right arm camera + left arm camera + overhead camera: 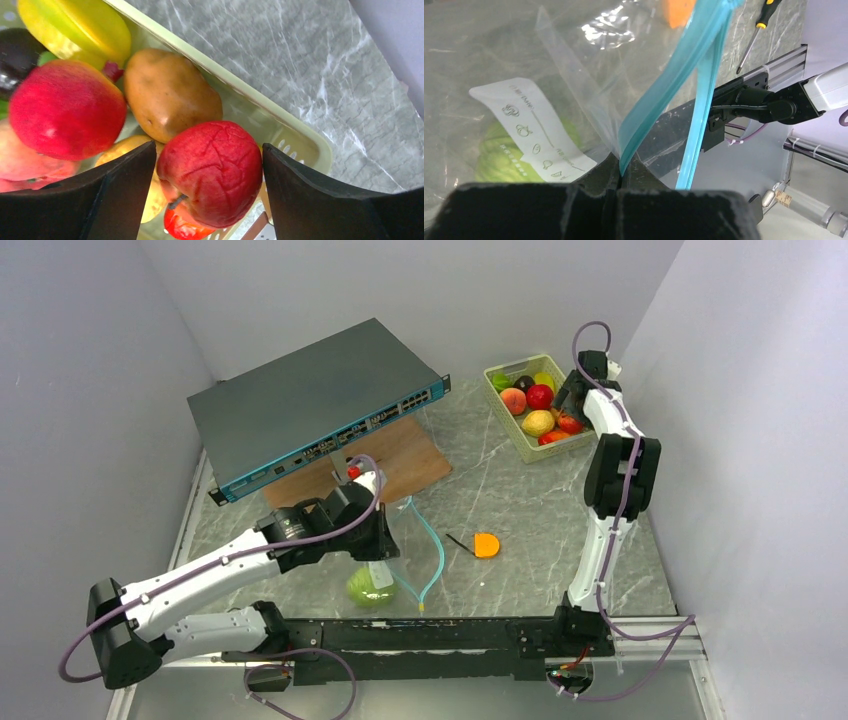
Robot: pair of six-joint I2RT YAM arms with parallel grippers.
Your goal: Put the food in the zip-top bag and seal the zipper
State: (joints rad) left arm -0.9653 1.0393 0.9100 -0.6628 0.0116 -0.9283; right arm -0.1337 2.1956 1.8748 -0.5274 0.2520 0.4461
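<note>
- Grey marbled tabletop (520, 500) is seen beneath the zip-top bag (410, 545), which is held up near the front edge with a green cabbage (368, 587) inside it.
- The teal zipper (659, 90) is pinched by the left gripper (620, 172), jaws pressed together on the strip. The left arm is stretched low across from the left.
- The right arm is extended far back. The right gripper (207, 150) is poised inside the pale green basket (240, 90), jaws apart on either side of a red apple (215, 170).
- Other fruit is piled around that apple.
</note>
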